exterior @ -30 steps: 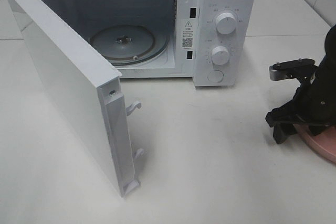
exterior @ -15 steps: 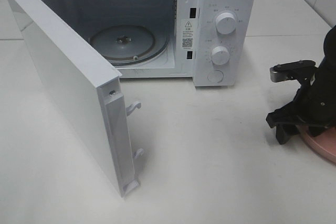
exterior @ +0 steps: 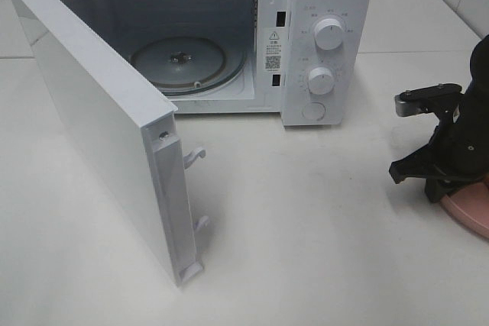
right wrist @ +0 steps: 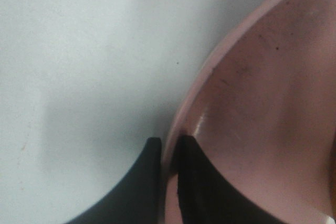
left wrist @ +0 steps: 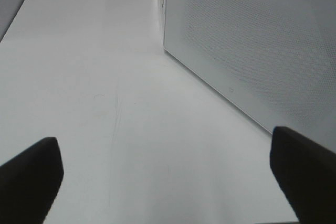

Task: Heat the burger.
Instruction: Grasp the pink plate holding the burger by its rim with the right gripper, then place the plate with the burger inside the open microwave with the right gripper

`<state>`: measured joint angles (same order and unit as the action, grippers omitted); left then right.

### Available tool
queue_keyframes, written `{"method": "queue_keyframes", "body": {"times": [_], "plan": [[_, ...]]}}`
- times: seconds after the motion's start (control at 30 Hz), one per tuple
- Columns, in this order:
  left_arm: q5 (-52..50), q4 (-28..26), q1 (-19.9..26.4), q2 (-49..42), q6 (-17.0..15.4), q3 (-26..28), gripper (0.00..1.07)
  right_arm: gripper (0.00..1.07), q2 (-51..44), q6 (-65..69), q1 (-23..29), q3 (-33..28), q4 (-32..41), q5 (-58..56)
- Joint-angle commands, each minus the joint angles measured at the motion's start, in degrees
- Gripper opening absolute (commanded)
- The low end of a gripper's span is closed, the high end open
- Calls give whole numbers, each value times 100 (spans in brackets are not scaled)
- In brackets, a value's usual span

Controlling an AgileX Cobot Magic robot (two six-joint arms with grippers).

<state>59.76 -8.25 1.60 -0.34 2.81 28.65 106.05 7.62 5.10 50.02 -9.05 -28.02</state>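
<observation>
Pink rim is now pinched where a second ago it was only straddled: the right end effector (right wrist: 169,142) has drawn its two black fingers together from a wide stance onto the edge of the round pink plate (right wrist: 252,103), one finger inside the rim and one outside. It is clenched on that rim, with the plate resting flat at the right edge of the white bench (exterior: 321,227).

I judge the grasp made, so the lift and carry come next. The burger itself cannot be made out in any view; it most likely sits on the plate, beyond the right edge of the high view and hidden by the arm.

At the back of the bench the white box-shaped microwave oven (exterior: 325,5) stands ready, its door (exterior: 107,127) swung wide towards the front left and its round glass turntable (exterior: 179,62) bare.

The left end effector (left wrist: 168,182) hangs released, fingers fully apart, holding nothing, beside the door's outer face.
</observation>
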Motion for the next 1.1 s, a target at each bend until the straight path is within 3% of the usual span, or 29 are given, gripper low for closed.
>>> {"method": "queue_keyframes", "body": {"times": [0.03, 0.2, 0.37, 0.8, 1.1], "plan": [[-40, -40, 6, -40, -29, -17, 100, 0, 138, 264, -6, -57, -97, -252], [-40, -40, 6, -40, -29, -17, 100, 0, 17, 739, 86, -57, -544, -338], [-40, -40, 6, -40, -29, -17, 100, 0, -149, 1576, 458, -57, -1501, -688], [-40, -40, 6, -40, -29, -17, 100, 0, -355, 2515, 1014, -63, -2538, -1346], [-40, -40, 6, -40, -29, -17, 100, 0, -533, 2710, 1335, -315, -2790, -1616]]}}
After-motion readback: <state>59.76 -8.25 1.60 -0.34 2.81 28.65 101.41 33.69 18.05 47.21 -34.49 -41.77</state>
